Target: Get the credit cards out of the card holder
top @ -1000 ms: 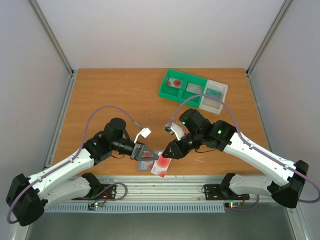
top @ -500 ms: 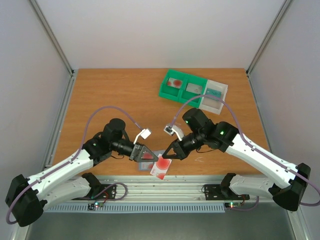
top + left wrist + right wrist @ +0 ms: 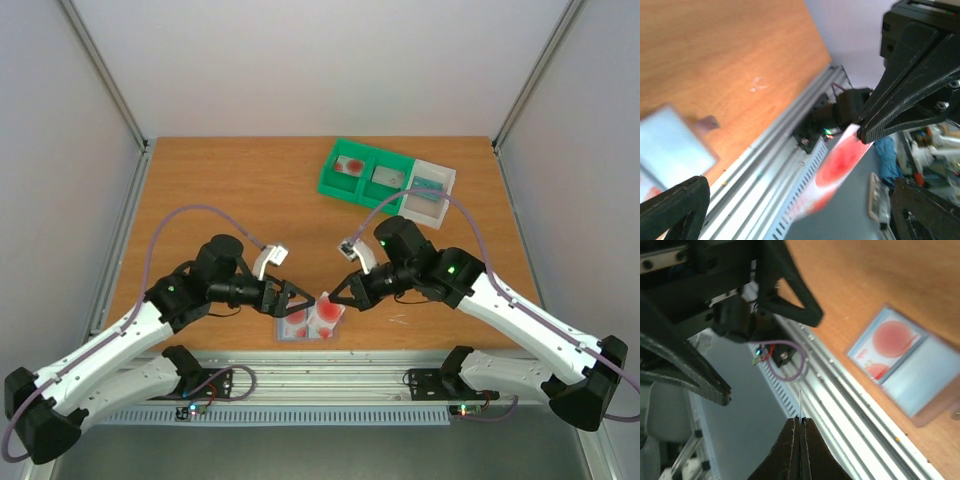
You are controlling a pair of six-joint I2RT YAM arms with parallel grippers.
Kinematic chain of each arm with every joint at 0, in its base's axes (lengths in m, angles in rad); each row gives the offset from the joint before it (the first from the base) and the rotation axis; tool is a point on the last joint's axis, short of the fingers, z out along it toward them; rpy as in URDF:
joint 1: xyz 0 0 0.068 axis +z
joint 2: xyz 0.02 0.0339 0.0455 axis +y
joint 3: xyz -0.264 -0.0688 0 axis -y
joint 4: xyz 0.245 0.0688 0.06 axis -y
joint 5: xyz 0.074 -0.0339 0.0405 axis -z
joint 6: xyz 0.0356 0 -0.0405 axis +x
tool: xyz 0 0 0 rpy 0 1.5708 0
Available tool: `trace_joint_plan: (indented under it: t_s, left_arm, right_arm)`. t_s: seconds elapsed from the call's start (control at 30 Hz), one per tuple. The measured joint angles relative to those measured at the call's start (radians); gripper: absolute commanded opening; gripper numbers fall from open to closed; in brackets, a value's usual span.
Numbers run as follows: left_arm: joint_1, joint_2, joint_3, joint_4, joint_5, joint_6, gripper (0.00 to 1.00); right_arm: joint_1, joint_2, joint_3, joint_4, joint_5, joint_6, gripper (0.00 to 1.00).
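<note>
The card holder [image 3: 287, 331] lies open and flat on the table near the front edge; in the right wrist view the card holder [image 3: 932, 377] shows a red-blotched credit card [image 3: 892, 340] in one panel. My right gripper [image 3: 324, 297] is shut on another whitish credit card [image 3: 329, 313] with a red blotch and holds it high above the holder. That card shows edge-on at the right gripper [image 3: 800, 419] and blurred as a card [image 3: 840, 161] in the left wrist view. My left gripper [image 3: 291, 298] is open beside it, holding nothing.
A green and white compartment tray [image 3: 330, 178] with cards in it stands at the back right of the table. The metal rail [image 3: 330, 370] runs along the front edge just below the holder. The two grippers are nearly tip to tip.
My left gripper has opened. The right gripper has shut on the red-blotched card and taken it over from the left gripper.
</note>
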Motion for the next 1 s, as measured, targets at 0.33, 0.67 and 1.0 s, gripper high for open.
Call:
trace_joint_plan:
  t_s: [0.33, 0.67, 1.0]
  left_arm:
    - [0.0, -0.05, 0.055, -0.186, -0.323, 0.046, 0.99]
    - [0.0, -0.086, 0.065, -0.304, -0.546, 0.09, 0.99]
    - [0.0, -0.08, 0.065, -0.348, -0.59, 0.122, 0.99]
  right_arm:
    - [-0.054, -0.023, 0.0, 0.042, 0.342, 0.126, 0.01]
    - [-0.204, 0.102, -0.006, 0.217, 0.532, 0.209, 0.01]
    - [-0.318, 0.295, -0.006, 0.472, 0.599, 0.282, 0.01]
